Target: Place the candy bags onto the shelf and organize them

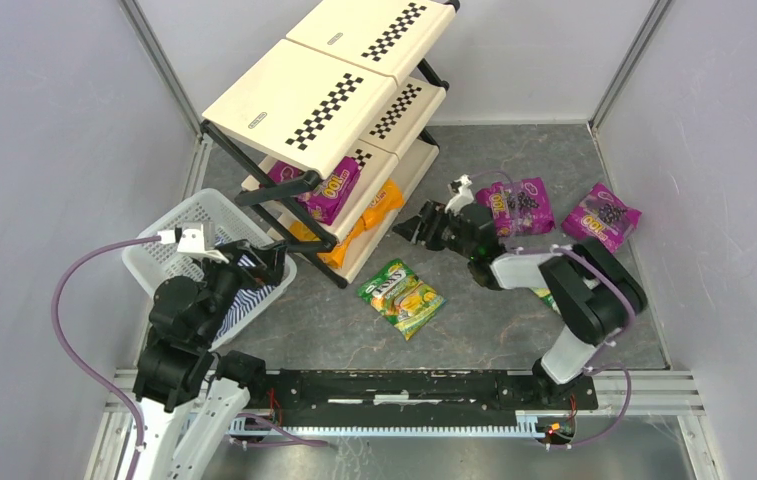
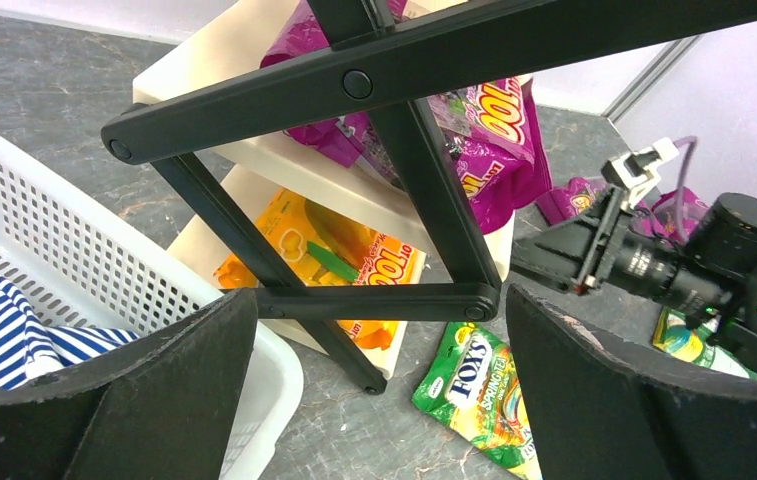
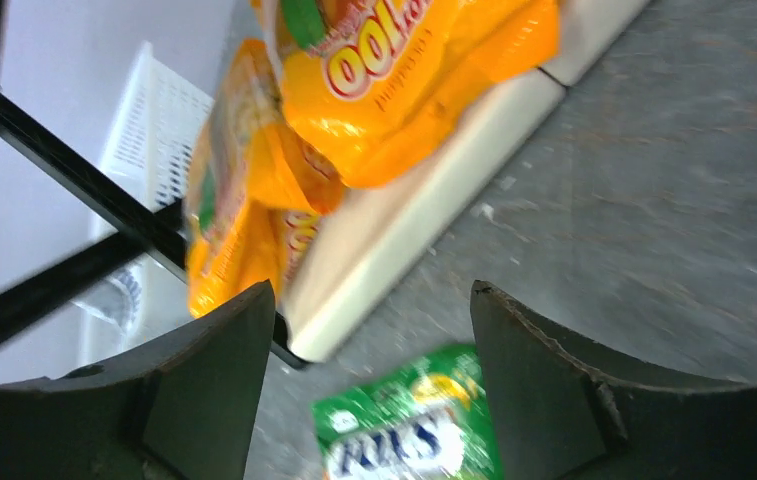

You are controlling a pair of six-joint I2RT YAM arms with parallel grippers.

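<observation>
At the far left, a white mesh basket (image 1: 159, 262) is set on the grey table (image 1: 484, 335), and a blue-white striped cloth (image 1: 246, 292) is bundled inside it. The left gripper (image 1: 266, 260) is held over the basket's right end and pointed at the shelf (image 1: 299, 105). Its fingers are spread apart and nothing is gripped between them. In the left wrist view, the black frame struts (image 2: 424, 190) of the shelf are seen crossing directly ahead of the fingers, and the bags on the tiers are partly hidden behind them.

A purple grape candy bag (image 1: 329, 190) is laid on the middle tier. Orange candy bags (image 1: 369, 222) are piled on the bottom tier, and one is draped over its front edge. A green candy bag (image 1: 401, 297) is seen flat on the table in front of the shelf.

The right gripper (image 1: 414, 226) is held low, just beside the bottom tier and near the orange bags, with its jaws parted and empty. Behind it, a second purple bag (image 1: 524, 205) is partly covered by the right wrist, and a third purple bag (image 1: 601, 216) is laid farther right. A green packet edge (image 1: 546, 297) is glimpsed under the right arm.
</observation>
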